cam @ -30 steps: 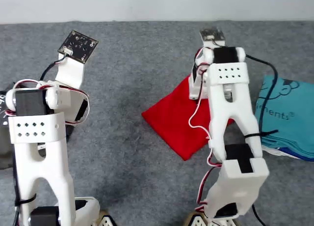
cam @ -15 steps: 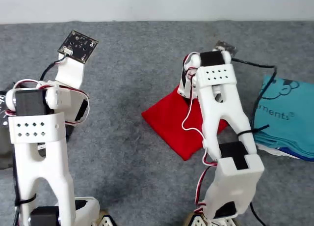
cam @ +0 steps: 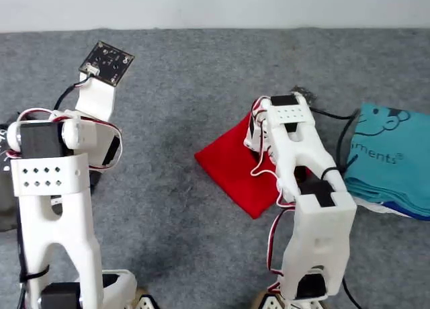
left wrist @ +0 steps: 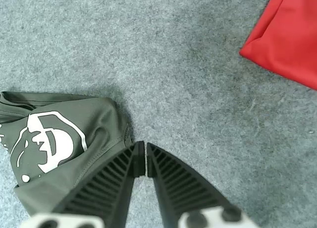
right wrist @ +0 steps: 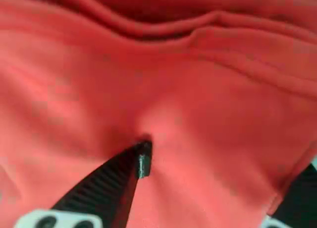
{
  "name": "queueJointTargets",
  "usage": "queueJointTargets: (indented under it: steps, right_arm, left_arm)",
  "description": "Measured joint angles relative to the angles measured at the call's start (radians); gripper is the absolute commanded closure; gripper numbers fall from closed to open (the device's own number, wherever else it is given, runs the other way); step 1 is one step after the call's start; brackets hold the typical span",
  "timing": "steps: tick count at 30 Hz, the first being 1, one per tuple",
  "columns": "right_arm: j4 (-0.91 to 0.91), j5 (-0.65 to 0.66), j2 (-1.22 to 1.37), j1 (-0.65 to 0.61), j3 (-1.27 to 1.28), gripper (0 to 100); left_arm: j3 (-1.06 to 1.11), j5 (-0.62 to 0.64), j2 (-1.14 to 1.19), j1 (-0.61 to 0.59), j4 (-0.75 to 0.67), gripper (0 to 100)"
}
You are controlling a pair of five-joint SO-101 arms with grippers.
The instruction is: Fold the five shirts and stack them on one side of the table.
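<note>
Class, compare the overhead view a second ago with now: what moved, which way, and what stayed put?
The right arm drew back toward its base and sank lower over the red shirt. The left arm, the red shirt and the teal stack stayed put.

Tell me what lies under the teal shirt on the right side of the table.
Under the teal shirt, a white edge and a blue edge of fabric peek out along its near side. The rest is covered, so how many shirts lie below cannot be told.
</note>
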Motion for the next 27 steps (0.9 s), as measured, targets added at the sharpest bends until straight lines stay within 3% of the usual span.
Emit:
queueJointTargets:
  steps: [3,8,11,22,27]
  right_arm:
    - [0.02,0.0,0.002,0.003,-0.011,65.3]
    - [0.043,0.04,0.003,0.017,-0.018,90.2]
    - [0.064,0.078,0.003,0.028,-0.035,99.1]
    - [0.138,0.318,-0.008,0.058,-0.051,98.9]
    - [0.226,0.436,-0.176,0.075,-0.032,99.0]
  left_arm:
    - [0.0,0.0,0.0,0.0,0.0,99]
    - [0.0,0.0,0.0,0.0,0.0,99]
    - [0.0,0.0,0.0,0.0,0.0,99]
    - [0.0,0.0,0.0,0.0,0.0,99]
    - [0.0,0.0,0.0,0.0,0.0,99]
